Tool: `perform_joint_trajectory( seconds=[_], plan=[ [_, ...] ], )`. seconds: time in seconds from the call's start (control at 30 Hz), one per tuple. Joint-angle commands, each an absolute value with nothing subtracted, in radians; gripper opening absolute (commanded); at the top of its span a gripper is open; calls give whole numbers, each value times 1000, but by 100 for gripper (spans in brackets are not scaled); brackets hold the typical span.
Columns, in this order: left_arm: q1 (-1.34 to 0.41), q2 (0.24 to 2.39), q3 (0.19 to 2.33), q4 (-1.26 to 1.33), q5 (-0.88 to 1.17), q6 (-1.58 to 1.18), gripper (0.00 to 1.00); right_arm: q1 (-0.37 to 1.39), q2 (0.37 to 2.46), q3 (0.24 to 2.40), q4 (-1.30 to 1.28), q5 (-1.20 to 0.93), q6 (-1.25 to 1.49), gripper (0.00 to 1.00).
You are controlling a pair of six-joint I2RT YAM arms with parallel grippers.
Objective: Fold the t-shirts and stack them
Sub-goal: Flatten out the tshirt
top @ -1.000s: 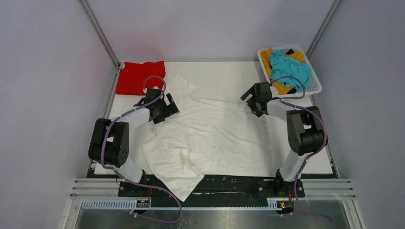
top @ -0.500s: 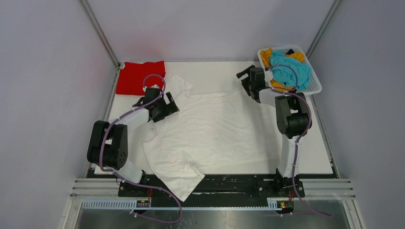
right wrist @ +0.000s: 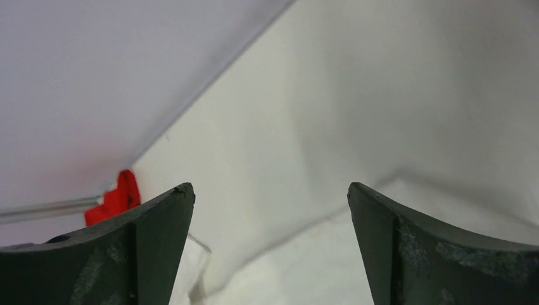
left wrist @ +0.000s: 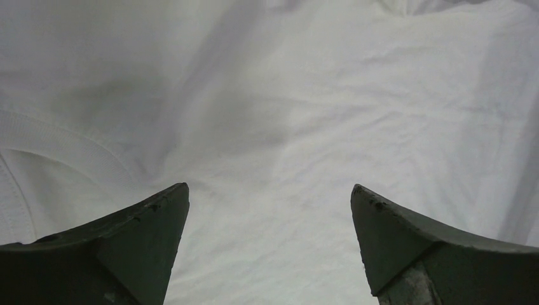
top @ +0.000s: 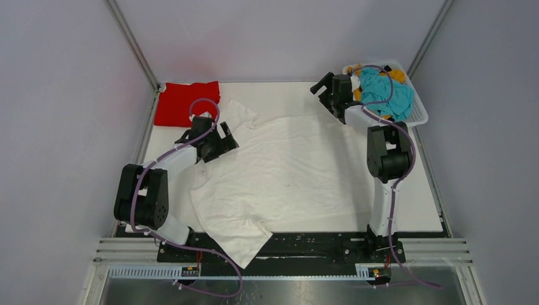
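T-shirt in white [top: 292, 171] lies spread under the left end effector [top: 227, 142].

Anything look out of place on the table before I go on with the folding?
Yes: the white t-shirt lies askew and wrinkled, and its near-left end hangs off the near edge of the table, over the black base rail. Nothing looks spilled or damaged.

— Where is the counter [top: 286, 94] bare?
— Along the far edge, between the red t-shirt [top: 186, 101] in the far left corner and the basket [top: 419, 118] in the far right; also the near right corner.
— And blocked?
— The white t-shirt [top: 286, 178] covers the middle.
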State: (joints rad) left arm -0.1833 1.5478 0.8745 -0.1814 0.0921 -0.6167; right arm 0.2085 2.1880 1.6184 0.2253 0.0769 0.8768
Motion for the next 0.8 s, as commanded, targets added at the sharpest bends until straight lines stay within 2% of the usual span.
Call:
perform_joint_trajectory(
  seconds=[0.0, 0.1, 0.27, 0.53, 0.77],
  plan=[
    [-178, 1509, 868, -135, 113, -602, 99, 206, 1938, 1428, 109, 99, 759, 99],
    [-177, 1502, 862, -131, 118, -605, 99, 207, 1869, 1276, 114, 127, 781, 100],
    [-178, 1486, 849, -126, 122, -605, 99, 194, 1885, 1223, 92, 138, 821, 99],
    [-178, 1489, 850, -121, 125, -603, 99, 164, 2019, 1322, 92, 103, 881, 100],
    [-178, 1504, 856, -120, 127, -600, 99, 152, 2160, 1508, 88, 88, 916, 99]
  ],
)
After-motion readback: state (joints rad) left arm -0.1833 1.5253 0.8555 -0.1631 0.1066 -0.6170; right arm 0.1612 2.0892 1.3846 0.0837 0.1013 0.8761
